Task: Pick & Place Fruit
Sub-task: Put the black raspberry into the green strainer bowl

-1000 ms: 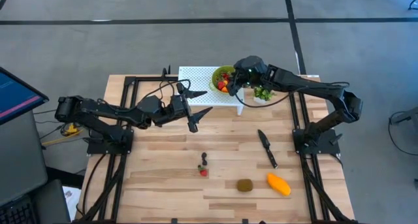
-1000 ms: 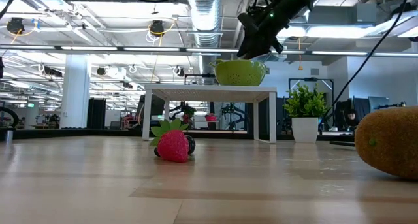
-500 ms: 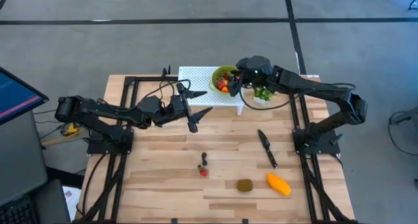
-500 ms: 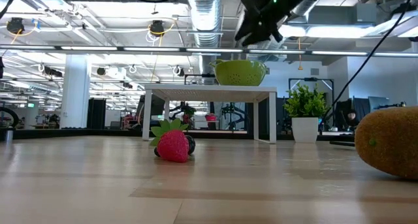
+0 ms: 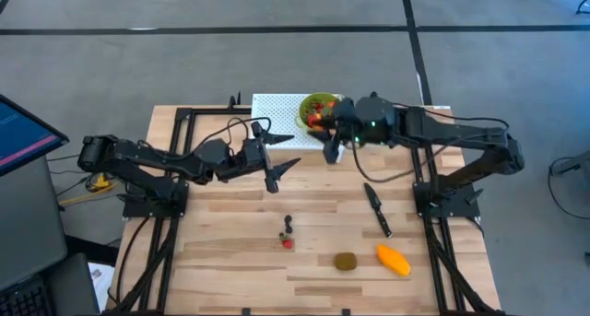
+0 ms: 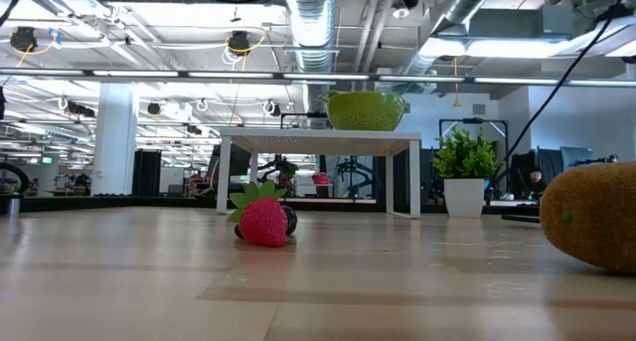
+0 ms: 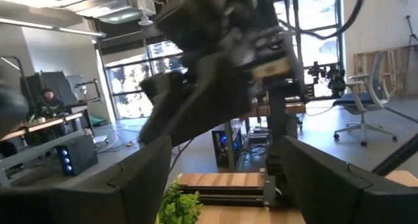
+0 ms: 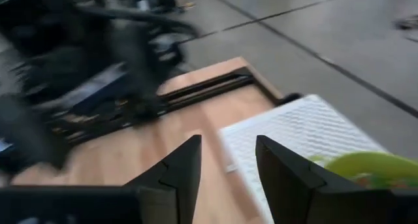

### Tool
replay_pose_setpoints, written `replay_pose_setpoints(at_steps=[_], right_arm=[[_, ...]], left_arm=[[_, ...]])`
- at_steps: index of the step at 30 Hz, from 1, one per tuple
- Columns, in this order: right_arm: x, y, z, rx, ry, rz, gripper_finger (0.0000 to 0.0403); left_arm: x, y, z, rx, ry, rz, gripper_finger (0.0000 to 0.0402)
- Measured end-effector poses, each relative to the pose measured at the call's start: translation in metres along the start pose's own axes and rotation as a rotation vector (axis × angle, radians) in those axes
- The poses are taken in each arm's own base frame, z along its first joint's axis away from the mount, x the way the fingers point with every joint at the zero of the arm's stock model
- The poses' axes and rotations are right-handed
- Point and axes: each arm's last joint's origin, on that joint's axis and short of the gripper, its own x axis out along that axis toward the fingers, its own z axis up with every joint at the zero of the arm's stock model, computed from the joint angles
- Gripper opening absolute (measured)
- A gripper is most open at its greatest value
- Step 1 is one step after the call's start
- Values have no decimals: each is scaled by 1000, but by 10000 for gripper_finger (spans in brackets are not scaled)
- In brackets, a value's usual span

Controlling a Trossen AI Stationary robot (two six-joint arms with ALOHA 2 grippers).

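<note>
Already some fruit sits in the green bowl point(image 5: 318, 109) on the white stand point(image 5: 277, 113) — but the strawberry point(image 6: 263, 222), kiwi point(image 5: 346, 261) and mango point(image 5: 394, 260) lie on the table point(image 5: 230, 224), unpicked. Right gripper point(image 5: 332, 143) hangs beside the bowl, fingers parted, nothing between them; left gripper point(image 5: 277, 155) waits wide apart, empty. The low and high views both reveal a dark berry point(image 6: 289, 220) behind the strawberry.

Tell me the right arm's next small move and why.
Probably swing the right pincer down toward the kiwi or the mango. Its fingers stand apart with nothing between them, it hangs beside the green bowl that already holds fruit, and both pieces lie on the table's near right side, closer to this arm than to the left pincer.
</note>
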Motion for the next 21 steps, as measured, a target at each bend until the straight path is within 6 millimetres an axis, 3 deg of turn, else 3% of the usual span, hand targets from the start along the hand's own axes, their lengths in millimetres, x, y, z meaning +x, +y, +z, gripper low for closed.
replay_pose_setpoints(at_steps=[13,21], right_arm=[[-28,77,-31,-67,172,231,121],[-45,108,-43,-70,181,277,118]], left_arm=[[-6,-20,-4,13,67,-81,280],[-14,-38,-9,37,145,-162,280]])
